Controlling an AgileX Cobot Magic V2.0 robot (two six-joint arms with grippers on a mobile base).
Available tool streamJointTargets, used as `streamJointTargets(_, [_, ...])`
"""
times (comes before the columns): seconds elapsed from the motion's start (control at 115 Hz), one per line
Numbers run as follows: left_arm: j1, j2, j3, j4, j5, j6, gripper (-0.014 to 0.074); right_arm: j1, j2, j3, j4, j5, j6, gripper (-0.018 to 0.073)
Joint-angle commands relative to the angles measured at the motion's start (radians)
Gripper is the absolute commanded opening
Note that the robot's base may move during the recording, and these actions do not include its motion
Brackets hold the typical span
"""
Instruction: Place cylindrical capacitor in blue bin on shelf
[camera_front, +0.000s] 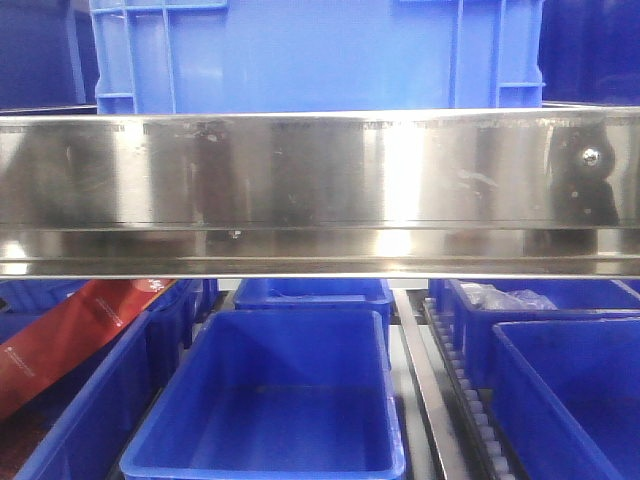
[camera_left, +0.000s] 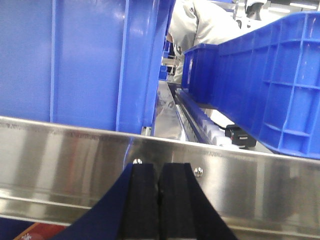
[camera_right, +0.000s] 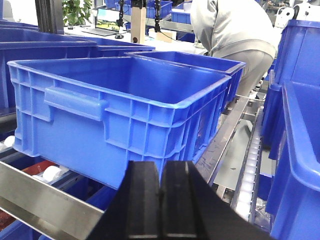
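Both hands, left hand (camera_left: 159, 200) and right hand (camera_right: 161, 200), pressed together empty before one shelf (camera_front: 320, 185) rail.

We see the shelf (camera_front: 320, 190) rail as brushed, glossy metal with streaky reflections. The bins (camera_front: 270, 400) look like smooth, slightly shiny moulded plastic. The gripper pads (camera_right: 145, 200) look matt black, rubbery. The red pouch (camera_front: 60, 340) looks glossy.

My left gripper (camera_left: 159, 200) faces the shelf (camera_front: 320, 190) rail, blocked ahead. Above the rail, a narrow gap runs between blue bins (camera_left: 75, 60). My right gripper (camera_right: 161, 200) fronts an open-topped bin (camera_right: 120, 100).
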Motion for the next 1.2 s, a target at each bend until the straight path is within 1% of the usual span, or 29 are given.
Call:
streamJointTargets(0.0, [-0.024,-0.007,0.0,0.021,-0.023,-0.008,-0.0111,-0.002,-0.004,0.002,-0.007,-0.023,-0.006,-0.0153])
streamJointTargets(0.096, [-0.049,-0.007,0.0,0.055,-0.023,-0.008,-0.0111,-0.002,-0.004,0.002,-0.007,-0.023,-0.006,-0.0153])
streamJointTargets(0.976, [-0.051,-0.007,0.0,0.055,-0.033,-0.008,-0.0111,-0.002,-0.004,0.002,-0.013,-0.023,-0.006,-0.0153])
streamJointTargets(1.054, [-0.051,-0.007,0.0,0.055,-0.033,-0.008,-0.0111,-0.002,-0.004,0.002,-0.019,-0.04,-0.006,-0.0153])
streamJointTargets(1.106, [-0.051,-0.007,0.0,0.055,-0.033,-0.008,-0.0111,-0.002,-0.002,0.002,-0.018,-0.042,-0.006,-0.0153])
streamJointTargets(1.193, [-0.051,-0.007,0.0,0.055,-0.033,-0.008,-0.0111,-0.004,-0.004,0.014,0.012,-0.06,-0.006,-0.0153])
